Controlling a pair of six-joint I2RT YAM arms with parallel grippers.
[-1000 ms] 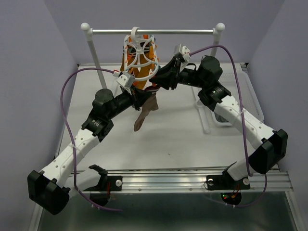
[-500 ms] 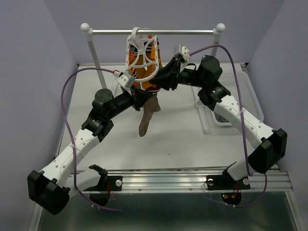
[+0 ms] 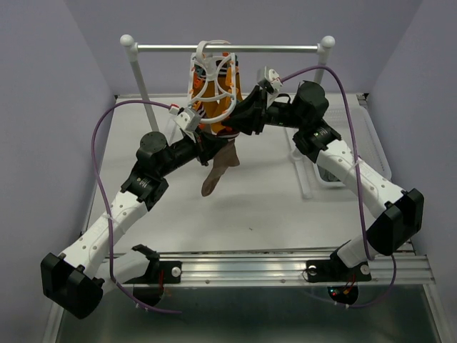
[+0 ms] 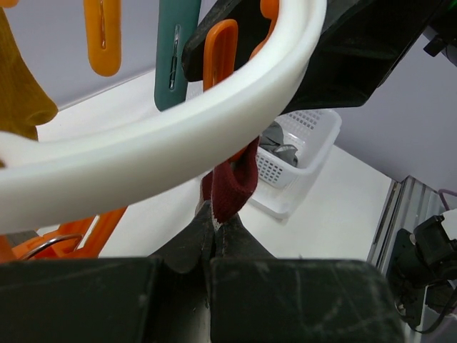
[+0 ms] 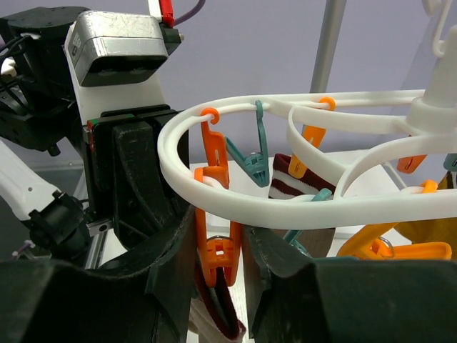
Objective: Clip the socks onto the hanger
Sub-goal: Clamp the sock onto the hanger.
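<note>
Sock point(image 4: 234, 187) in left end effector point(image 4: 216, 227), under hanger point(image 4: 164, 143)

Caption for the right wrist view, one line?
Right hand pinches an orange clip on the white hanger, dark red sock just below it.

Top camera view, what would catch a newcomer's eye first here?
The white hanger, bristling with orange and teal clips, hangs from the silver rail at the back, and both arms meet just below it. Up close, the right end effector squeezes an orange clip on the ring, while the left end effector pinches a dark red sock just beneath the ring.
</note>
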